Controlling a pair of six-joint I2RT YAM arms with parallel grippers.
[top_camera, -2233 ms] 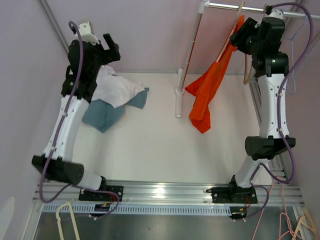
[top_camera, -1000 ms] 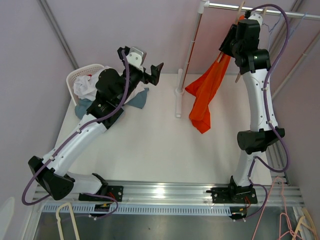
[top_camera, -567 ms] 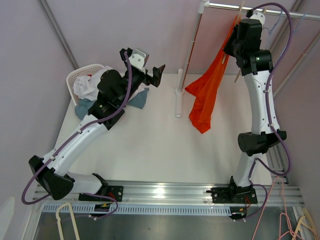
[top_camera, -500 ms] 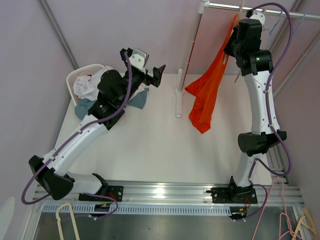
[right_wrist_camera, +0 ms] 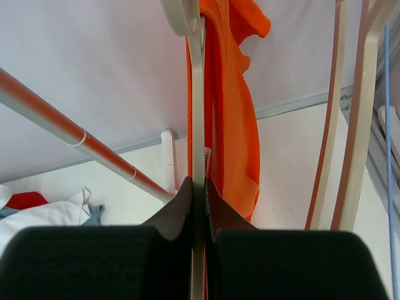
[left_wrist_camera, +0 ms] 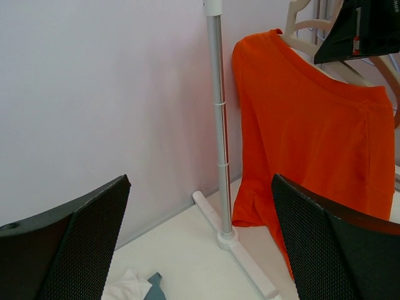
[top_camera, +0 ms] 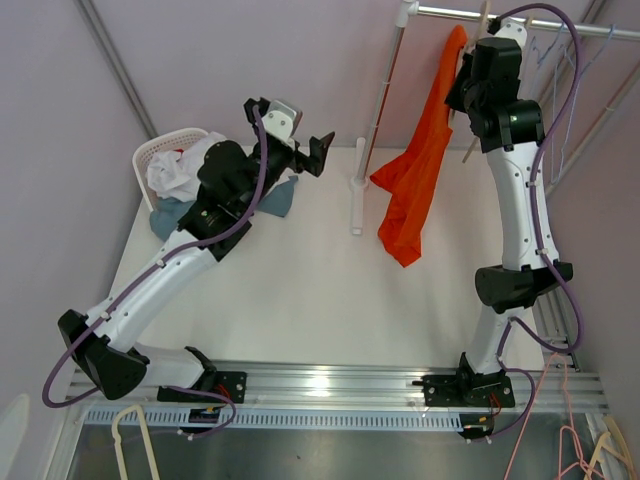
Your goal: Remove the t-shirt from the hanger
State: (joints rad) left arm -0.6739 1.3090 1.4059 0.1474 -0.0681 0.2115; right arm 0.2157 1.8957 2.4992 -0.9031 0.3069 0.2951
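Since the right gripper (right_wrist_camera: 198,187) pinches only the thin hanger (right_wrist_camera: 197,94), with the t-shirt (right_wrist_camera: 234,112) draped just beyond, a tug from the spread left gripper (left_wrist_camera: 200,181) could twist it free.

Pale lilac walls (top_camera: 300,50), white table (top_camera: 300,290), metal clothes rail (top_camera: 435,12).
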